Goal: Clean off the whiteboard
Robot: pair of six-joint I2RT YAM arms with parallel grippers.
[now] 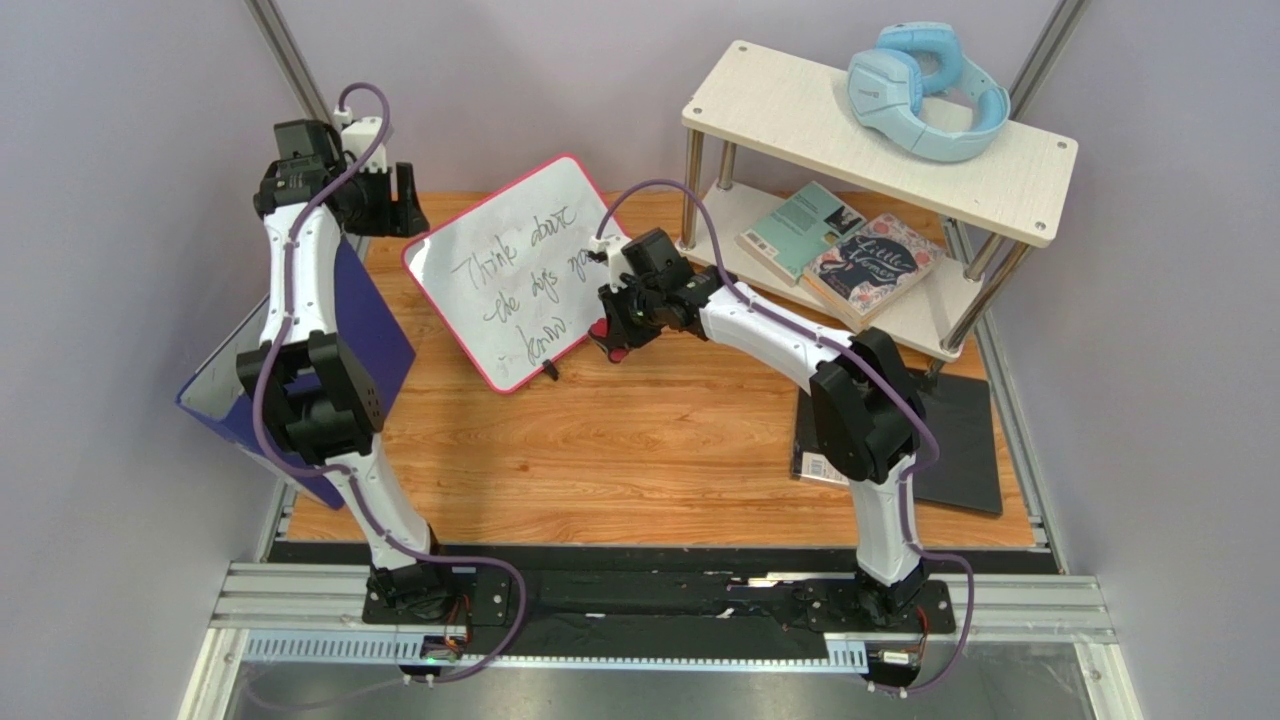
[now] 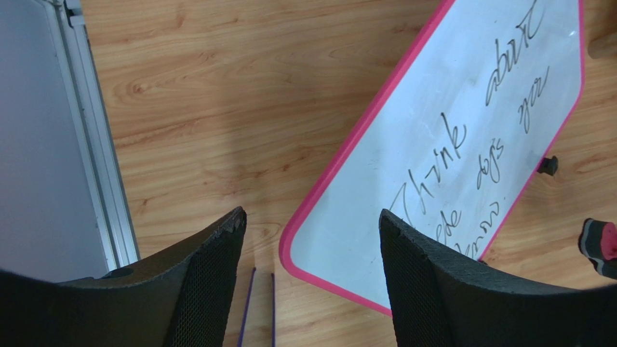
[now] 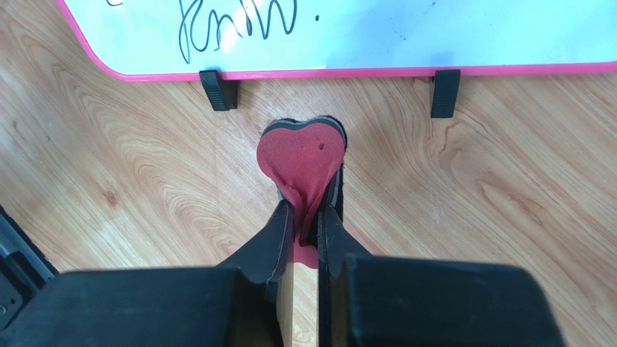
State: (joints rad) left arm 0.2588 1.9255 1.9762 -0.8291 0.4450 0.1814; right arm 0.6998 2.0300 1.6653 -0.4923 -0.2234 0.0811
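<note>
Some of the eraser [image 3: 303,155] inside right tool [image 3: 308,211]

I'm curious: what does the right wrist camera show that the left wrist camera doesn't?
Only the right wrist view: the right gripper pinching a red heart-shaped eraser, just short of the whiteboard and its footed edge.
Only the left wrist view: the left gripper, open and empty, and a grey metal rail beside the table.
Both: the pink-rimmed whiteboard, its writing not yet erased, and the wooden table. A red-and-black bit at the left view's right edge may be that eraser; too little shows to tell.
</note>
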